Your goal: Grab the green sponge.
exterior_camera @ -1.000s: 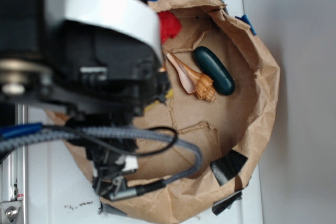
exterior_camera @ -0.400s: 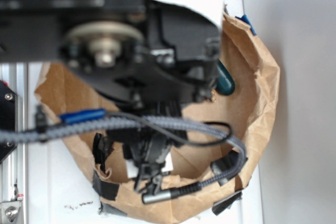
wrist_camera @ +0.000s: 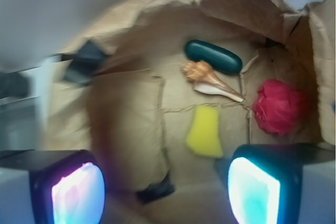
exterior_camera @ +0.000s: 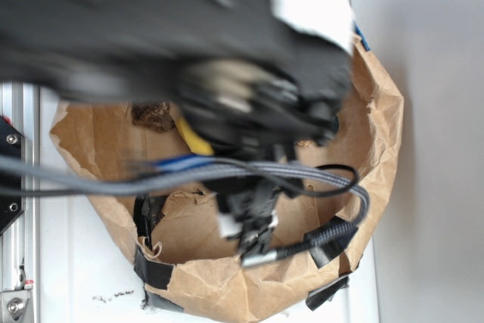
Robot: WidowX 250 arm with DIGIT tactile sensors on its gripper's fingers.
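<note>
- Swinging up and to the right since the earlier exterior frames, the blurred robot arm [exterior_camera: 227,43] is now covering the top half of the brown paper bag [exterior_camera: 378,134], hiding the seashell and dark green capsule that were showing before.
- Exterior view: a strip of the green sponge [exterior_camera: 193,138], yellow in colour, is peeking out just under the arm, lying on the bag's floor near a dark brown crumbly patch [exterior_camera: 153,115].
- Grey braided cables [exterior_camera: 249,175] are looping across the middle of the bag, and black tape [exterior_camera: 155,271] is patching its lower rim; the gripper's state cannot be told from this view.
- Wrist view: the gripper [wrist_camera: 165,184] is hanging spread wide, its two glowing pads at the bottom corners with nothing between them.
- The sponge is lying flat just above the gap, nearer the right pad, with bare paper floor open to its left.
- Beyond it the seashell [wrist_camera: 210,80] is sitting just beside the dark green capsule [wrist_camera: 212,56], and the red lumpy wad [wrist_camera: 278,106] is resting to the right, close against the crumpled bag wall.
</note>
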